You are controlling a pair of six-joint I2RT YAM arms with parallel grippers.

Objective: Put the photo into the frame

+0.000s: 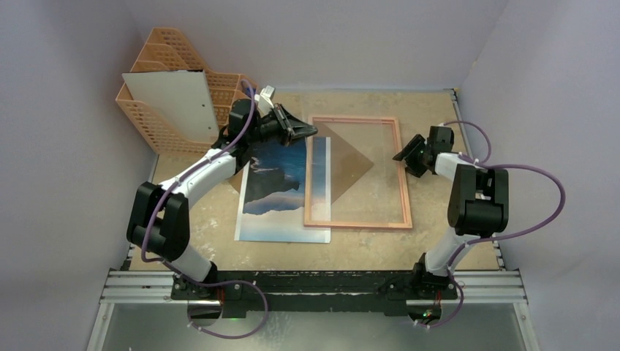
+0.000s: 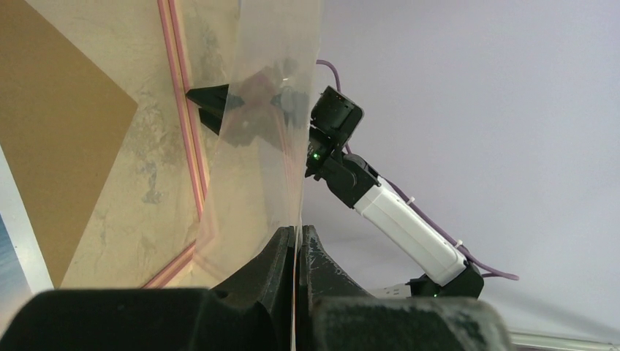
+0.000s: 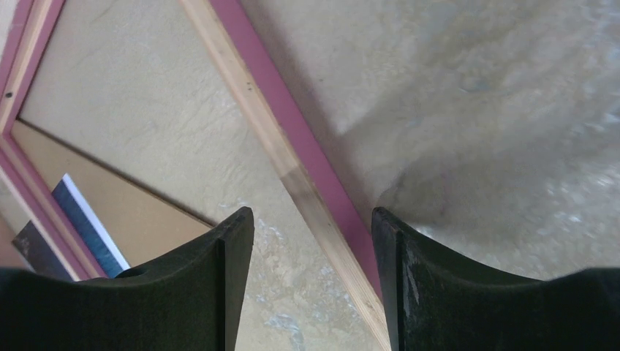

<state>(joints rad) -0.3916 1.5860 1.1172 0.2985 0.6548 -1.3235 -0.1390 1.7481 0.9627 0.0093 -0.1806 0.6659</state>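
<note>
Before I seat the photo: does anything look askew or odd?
Yes. The brown backing board lies rotated in the opening of the frame, one corner pointing right. The left hand pinches a clear sheet.

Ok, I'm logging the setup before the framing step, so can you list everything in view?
rectangular sea-and-mountain photo print: one, blue and dark, flat on the table, right edge overlapping the frame's left side
thin rectangular picture frame: one, pink, flat mid-table
brown backing board: one, brown, lying askew, seen through the frame's opening
clear transparent sheet: one, colourless, held up by the left gripper
mesh file rack: one, orange, far left corner
flat rectangular panel: one, white, leaning at the rack
table: one, mottled beige
left gripper: black, shut on the sheet
right gripper: black, open, by the frame's right edge
</note>
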